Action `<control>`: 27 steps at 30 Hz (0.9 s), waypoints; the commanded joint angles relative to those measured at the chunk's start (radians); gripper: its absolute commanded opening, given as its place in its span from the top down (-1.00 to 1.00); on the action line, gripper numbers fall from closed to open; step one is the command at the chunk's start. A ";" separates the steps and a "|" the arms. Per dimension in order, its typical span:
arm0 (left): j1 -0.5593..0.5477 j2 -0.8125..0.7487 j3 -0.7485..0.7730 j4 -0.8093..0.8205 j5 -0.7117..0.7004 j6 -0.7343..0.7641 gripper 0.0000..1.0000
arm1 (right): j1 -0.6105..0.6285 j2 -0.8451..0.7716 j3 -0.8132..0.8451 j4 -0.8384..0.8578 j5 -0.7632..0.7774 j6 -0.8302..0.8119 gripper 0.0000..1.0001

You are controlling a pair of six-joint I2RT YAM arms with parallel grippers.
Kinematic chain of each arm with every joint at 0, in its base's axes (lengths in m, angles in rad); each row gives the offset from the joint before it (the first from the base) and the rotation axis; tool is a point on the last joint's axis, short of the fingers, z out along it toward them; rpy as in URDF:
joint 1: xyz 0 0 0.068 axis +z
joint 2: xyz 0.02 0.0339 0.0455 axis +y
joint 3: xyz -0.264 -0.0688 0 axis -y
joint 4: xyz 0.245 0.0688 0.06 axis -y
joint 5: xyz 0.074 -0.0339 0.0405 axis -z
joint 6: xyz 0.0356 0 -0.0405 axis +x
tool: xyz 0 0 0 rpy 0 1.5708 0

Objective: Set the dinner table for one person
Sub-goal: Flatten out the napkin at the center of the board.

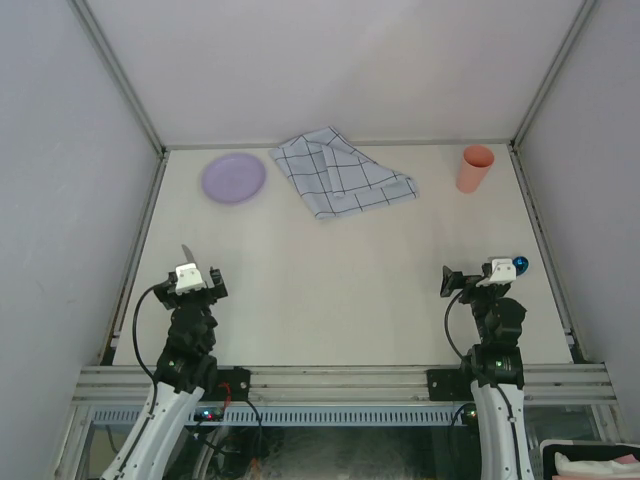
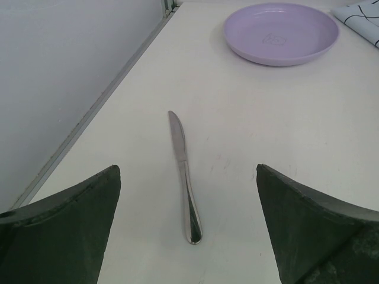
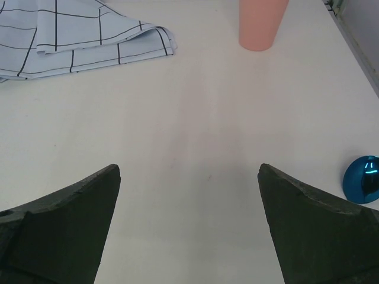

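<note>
Nothing was arranged yet: plate (image 1: 234,178), cloth (image 1: 340,175) and cup (image 1: 475,168) sat apart along the far edge of the surface (image 1: 320,290), the knife (image 2: 185,177) lay loose, and the left hand (image 1: 197,278) and right hand (image 1: 480,278) stood released, empty.

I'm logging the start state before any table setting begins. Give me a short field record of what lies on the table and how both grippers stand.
surface: dinner table, no place set yet
plate: lilac plate, far left, empty
cloth: checked cloth, rumpled, far centre
cup: pink cup, upright, far right
cutlery: metal knife, flat, ahead of the left arm, blade pointing away
other: shiny blue object, beside the right arm, kind unclear
left gripper: open, empty
right gripper: open, empty
</note>
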 commanded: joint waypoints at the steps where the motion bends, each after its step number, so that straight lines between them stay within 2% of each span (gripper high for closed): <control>1: 0.009 -0.224 -0.111 -0.014 0.020 -0.011 -0.99 | 0.019 -0.024 -0.043 -0.030 0.018 -0.007 -0.99; 12: 0.009 -0.219 -0.110 -0.013 0.023 -0.010 -0.99 | 0.044 -0.020 -0.039 -0.028 0.022 -0.022 -0.99; 15: 0.010 -0.223 -0.109 -0.015 0.022 -0.011 -0.99 | 0.043 -0.032 -0.024 -0.048 -0.041 -0.048 -0.99; 20: 0.009 -0.224 -0.110 -0.016 0.022 -0.011 -1.00 | 0.045 0.024 0.064 -0.109 -0.244 -0.134 -0.99; 27: 0.009 -0.223 -0.110 -0.014 0.022 -0.012 -0.88 | 0.049 0.186 0.257 -0.111 -0.319 -0.224 -0.99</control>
